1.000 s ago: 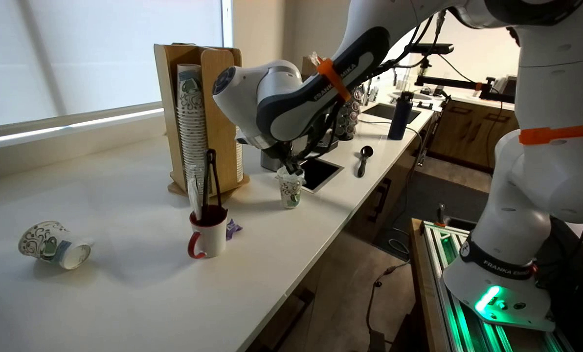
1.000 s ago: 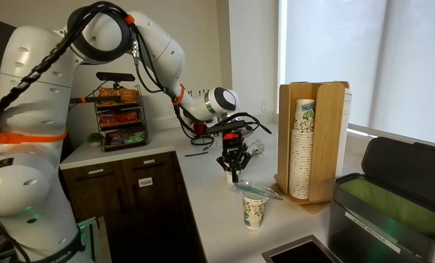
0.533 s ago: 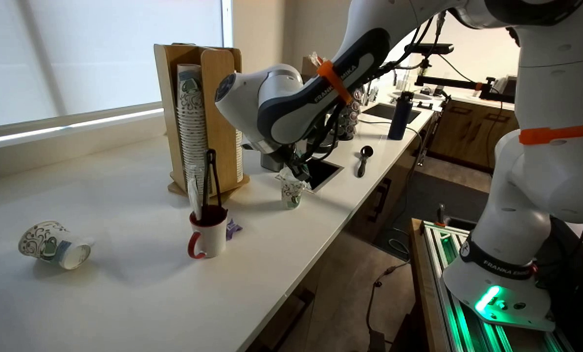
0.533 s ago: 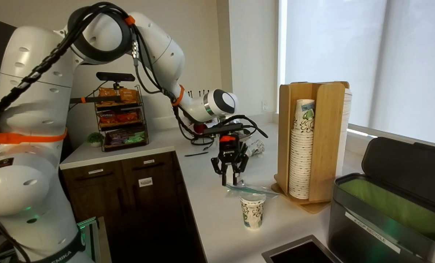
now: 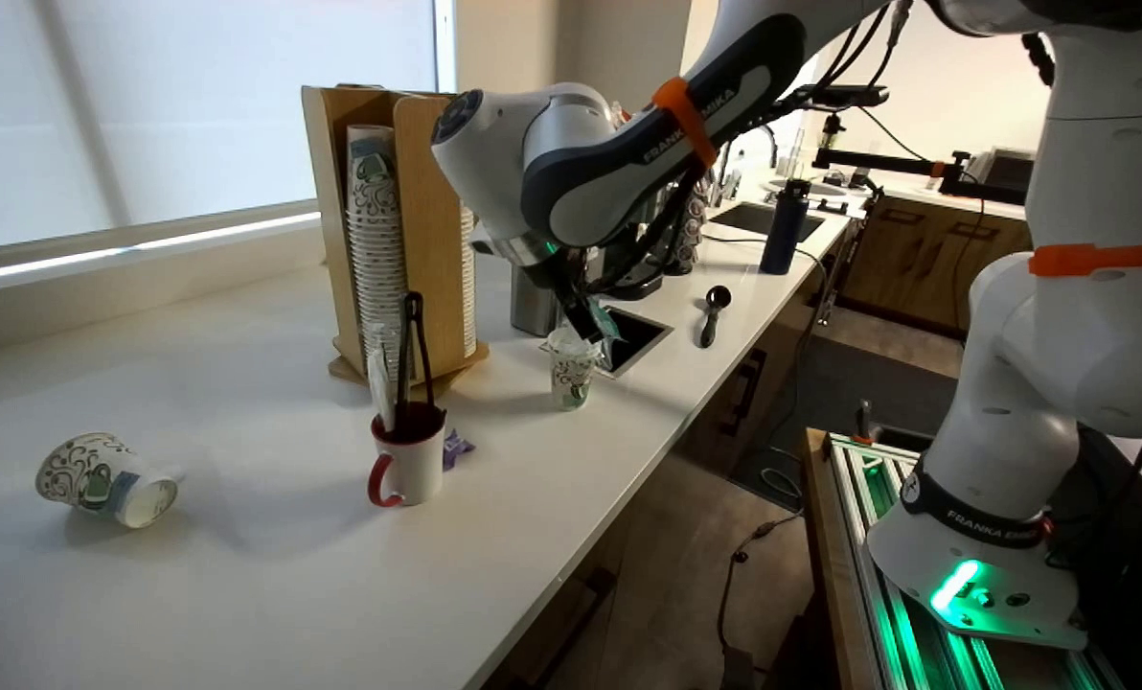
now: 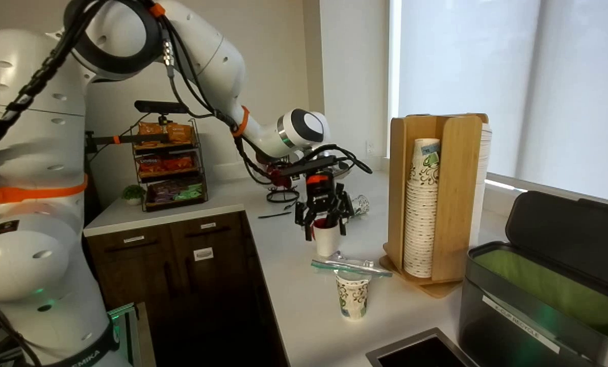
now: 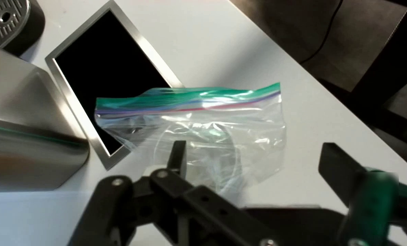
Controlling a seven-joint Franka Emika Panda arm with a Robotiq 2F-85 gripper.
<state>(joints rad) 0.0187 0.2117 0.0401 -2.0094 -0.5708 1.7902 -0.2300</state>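
White counter [image 5: 284, 594] runs near-left to far-right in an exterior view, window [image 5: 207, 105] at left, claw [image 6: 325, 234] spread wide near a plastic bag [image 6: 352, 267].

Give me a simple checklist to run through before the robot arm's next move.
1. End effector open: ok, its jaws stand apart and grip nothing.
2. Patterned cup upright: ok, it stands on the counter.
3. Plastic bag resting over that cup's mouth: ok, it lies across it.
4. Bag tucked down inside the cup: cannot tell.
5. Loose cup beyond the mug upright: not ok, it lies on its side.
6. Mug upright: ok.
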